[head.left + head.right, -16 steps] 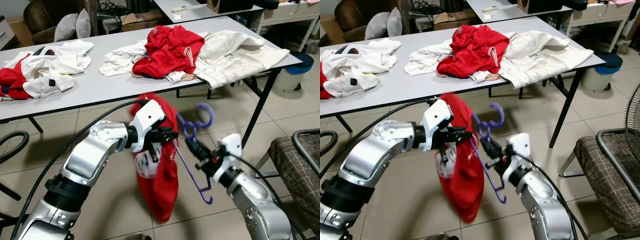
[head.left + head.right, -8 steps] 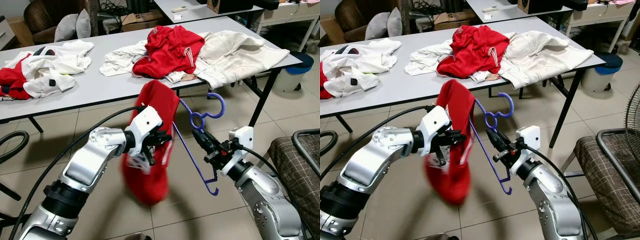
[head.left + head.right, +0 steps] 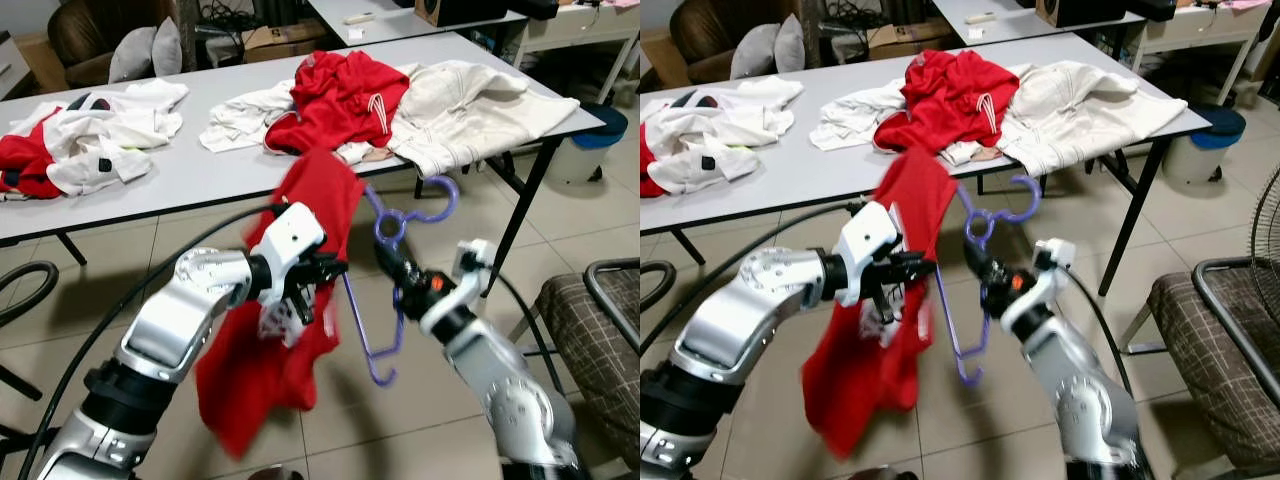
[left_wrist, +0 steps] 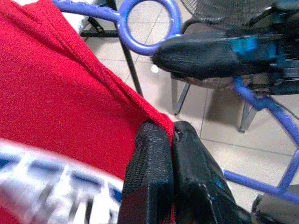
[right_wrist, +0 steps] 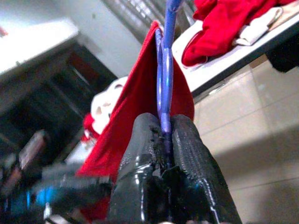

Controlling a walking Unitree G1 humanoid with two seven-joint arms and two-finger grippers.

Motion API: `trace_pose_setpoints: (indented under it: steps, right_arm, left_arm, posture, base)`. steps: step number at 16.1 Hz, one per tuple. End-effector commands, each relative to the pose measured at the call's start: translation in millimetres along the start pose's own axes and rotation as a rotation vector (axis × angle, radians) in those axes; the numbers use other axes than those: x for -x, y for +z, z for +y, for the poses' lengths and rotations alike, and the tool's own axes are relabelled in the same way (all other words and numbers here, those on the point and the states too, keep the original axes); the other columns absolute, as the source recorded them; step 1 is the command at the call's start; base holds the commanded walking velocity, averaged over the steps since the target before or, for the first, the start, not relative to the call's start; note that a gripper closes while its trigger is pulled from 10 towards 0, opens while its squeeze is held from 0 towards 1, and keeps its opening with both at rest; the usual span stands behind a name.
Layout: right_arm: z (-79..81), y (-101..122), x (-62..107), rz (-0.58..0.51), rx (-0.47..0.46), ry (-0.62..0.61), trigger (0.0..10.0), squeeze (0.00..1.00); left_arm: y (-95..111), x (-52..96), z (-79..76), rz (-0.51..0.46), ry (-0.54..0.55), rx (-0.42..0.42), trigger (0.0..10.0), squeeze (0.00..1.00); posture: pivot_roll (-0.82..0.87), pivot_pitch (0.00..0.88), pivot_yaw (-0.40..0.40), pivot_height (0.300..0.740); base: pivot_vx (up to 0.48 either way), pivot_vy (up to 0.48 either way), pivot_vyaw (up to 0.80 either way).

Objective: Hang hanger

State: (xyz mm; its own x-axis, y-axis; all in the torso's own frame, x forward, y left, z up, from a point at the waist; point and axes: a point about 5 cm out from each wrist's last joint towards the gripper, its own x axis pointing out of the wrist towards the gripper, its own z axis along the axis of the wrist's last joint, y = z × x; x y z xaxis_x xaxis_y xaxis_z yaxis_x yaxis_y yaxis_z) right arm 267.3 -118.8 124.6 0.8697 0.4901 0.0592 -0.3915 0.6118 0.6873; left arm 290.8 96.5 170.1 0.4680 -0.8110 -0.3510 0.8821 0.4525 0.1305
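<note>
A purple plastic hanger [image 3: 395, 262] is held tilted on its side in mid-air in front of the table, with my right gripper [image 3: 388, 266] shut on it just below the hook [image 5: 164, 79]. A red garment [image 3: 285, 320] is draped over the hanger's left shoulder and hangs down loosely. My left gripper [image 3: 322, 272] is shut on a fold of that red cloth [image 4: 70, 107] beside the hanger's neck ring [image 4: 148, 23]. Both grippers are close together, above the tiled floor.
A long grey table [image 3: 190, 170] stands just behind, bearing a red and white pile of clothes [image 3: 380, 100] and a second pile [image 3: 80, 135] at its left. A checked chair [image 3: 595, 320] is at the right. A black cable [image 3: 20, 290] lies at the left.
The right gripper has raised the hanger a little. The red garment has swung out and spread lower to the left. The hanger's lower bar has tilted.
</note>
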Motion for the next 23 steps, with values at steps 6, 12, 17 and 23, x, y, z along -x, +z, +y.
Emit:
trace_pose_setpoints:
  steps: [6, 12, 17, 23]
  right_arm:
    - [-10.2, 16, -23.5, -0.120, -0.229, -0.109, 10.0, 0.00]
    - [-9.0, 22, -35.8, -0.186, -0.443, -0.125, 10.0, 0.00]
    - [-16.0, 19, -41.8, -0.212, -0.476, -0.239, 10.0, 0.00]
    - [-25.9, 24, -41.2, -0.281, -0.576, -0.298, 10.0, 0.00]
  left_arm:
    - [2, 6.8, -3.8, 0.048, -0.077, -0.003, 0.0, 0.00]
    - [4, 0.3, 4.4, 0.040, 0.003, -0.043, 0.1, 0.00]
    - [7, -2.2, -17.1, 0.042, -0.168, -0.001, 0.0, 0.00]
    - [-10, -8.1, -21.8, 0.095, -0.161, 0.022, 0.0, 0.00]
  posture:
    - [-0.04, 0.000, 0.107, 0.740]
    - [-0.05, 0.000, 0.112, 0.740]
    - [-0.05, 0.000, 0.115, 0.740]
    - [-0.05, 0.000, 0.112, 0.740]
  base:
    - [0.000, 0.000, 0.00]
    - [0.000, 0.000, 0.00]
    - [0.000, 0.000, 0.00]
    - [0.000, 0.000, 0.00]
